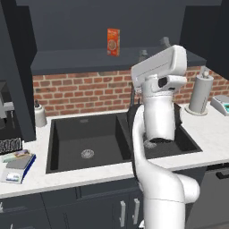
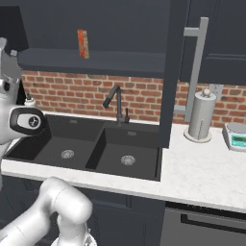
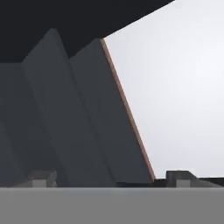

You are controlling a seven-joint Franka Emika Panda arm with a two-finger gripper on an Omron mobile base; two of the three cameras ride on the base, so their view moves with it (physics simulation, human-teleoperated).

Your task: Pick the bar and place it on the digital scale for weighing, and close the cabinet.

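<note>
Well left of the sink, on the counter: digital scale with the bar lying at its far edge, seemingly on the plate, so judged weighed. Above and left of the sink, one leaf of the cabinet swung out. Above the sink, an orange box on the open shelf. Right of the sink, a second leaf edge-on with its silver handle. Gripper facing dark panels, jaws spread wide, holding nothing.

Closing next, by judgement: press flat on a leaf's outer face near the free edge, follow its arc, keep off the handle.

Counted: one bar, one box, two sink basins, two open leaves, one paper towel roll, and two scales, the other far right of the sink.
</note>
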